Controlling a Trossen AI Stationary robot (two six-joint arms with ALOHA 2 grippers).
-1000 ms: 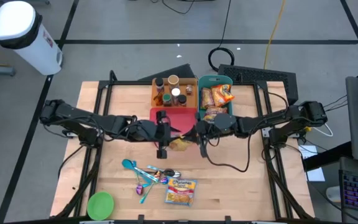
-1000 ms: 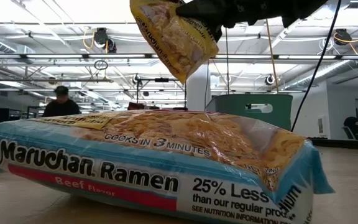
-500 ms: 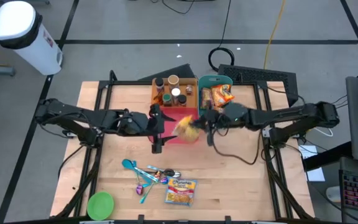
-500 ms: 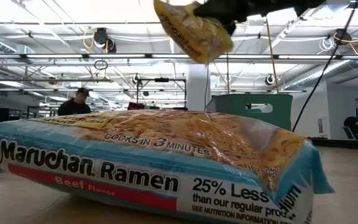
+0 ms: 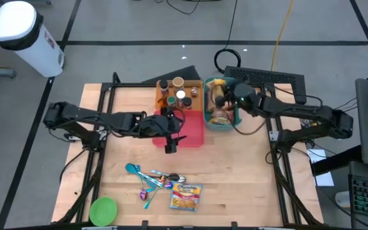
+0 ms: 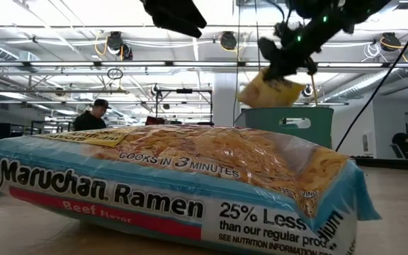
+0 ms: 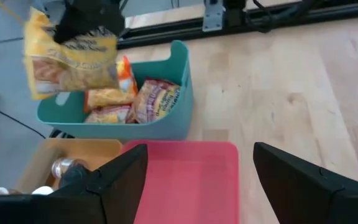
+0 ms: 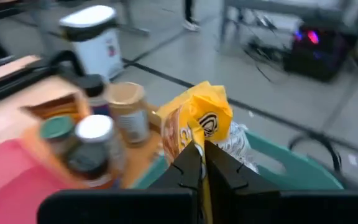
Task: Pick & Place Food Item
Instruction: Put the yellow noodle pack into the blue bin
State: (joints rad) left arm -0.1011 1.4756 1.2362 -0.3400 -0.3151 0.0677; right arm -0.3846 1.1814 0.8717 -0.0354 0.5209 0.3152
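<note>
My right gripper (image 8: pixel 199 163) pinches the yellow packet (image 8: pixel 194 127) by its edge, hanging over the teal bin (image 7: pixel 166 118) for release; left gripper (image 7: pixel 194 171) wide, idle.

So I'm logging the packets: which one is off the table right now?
The yellow packet, pinched in the right hand above the teal bin. The other packets lie inside that bin, and one ramen pack lies flat on the table.

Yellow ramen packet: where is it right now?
The yellow ramen packet hangs pinched in the right end effector, in the air over the teal bin at the table's far side, beside the orange tray of jars.
</note>
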